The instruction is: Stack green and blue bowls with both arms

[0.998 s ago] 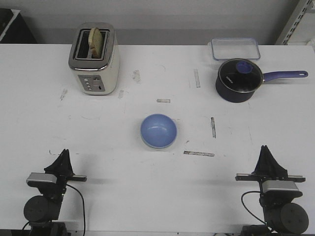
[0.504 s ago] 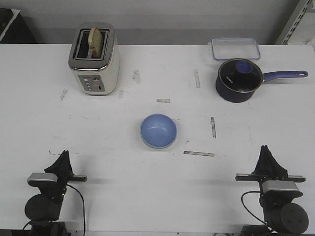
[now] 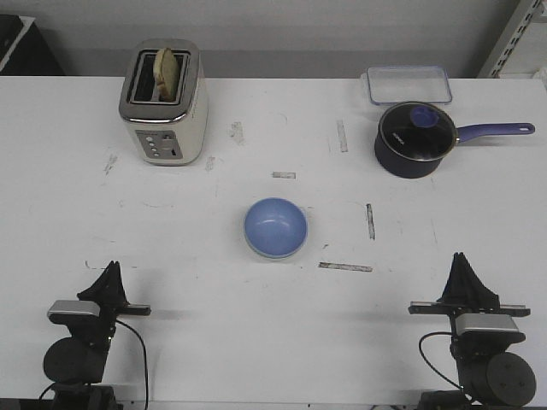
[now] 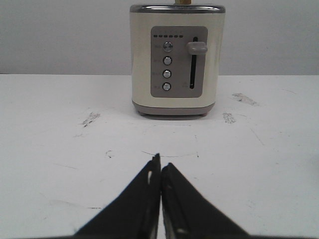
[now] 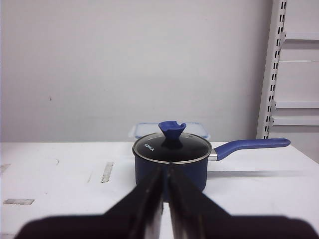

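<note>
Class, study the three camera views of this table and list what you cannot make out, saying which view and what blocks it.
- Green bowl: front view shows only the blue bowl; whether a green one sits under it is hidden.
- Saucepan contents: right wrist view, lid covers them.
- Toaster button labels: left wrist view, too small.
- Bowl: outside both wrist views.
</note>
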You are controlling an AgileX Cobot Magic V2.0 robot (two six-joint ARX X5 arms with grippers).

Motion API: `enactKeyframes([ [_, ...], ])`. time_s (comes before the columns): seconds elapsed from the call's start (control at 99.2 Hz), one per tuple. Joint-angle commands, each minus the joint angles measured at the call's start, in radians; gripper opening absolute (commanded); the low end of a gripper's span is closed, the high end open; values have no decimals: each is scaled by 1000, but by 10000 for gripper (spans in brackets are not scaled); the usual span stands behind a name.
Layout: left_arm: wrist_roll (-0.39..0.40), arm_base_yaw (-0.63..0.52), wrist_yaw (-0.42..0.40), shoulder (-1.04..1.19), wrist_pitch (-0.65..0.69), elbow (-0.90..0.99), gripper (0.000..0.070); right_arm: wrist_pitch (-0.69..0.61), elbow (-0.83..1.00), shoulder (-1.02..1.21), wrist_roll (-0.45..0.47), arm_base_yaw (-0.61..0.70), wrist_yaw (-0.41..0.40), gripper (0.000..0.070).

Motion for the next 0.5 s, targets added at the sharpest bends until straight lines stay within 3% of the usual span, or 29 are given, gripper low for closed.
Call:
enactKeyframes([
  [0.0, 9, 2, -3, -2, 16, -21, 3, 10, 7, -2, 17, -1, 0, 7],
  [0.494, 9, 2, -3, -2, 16, -21, 3, 16, -44, -53, 10, -21, 16, 7],
])
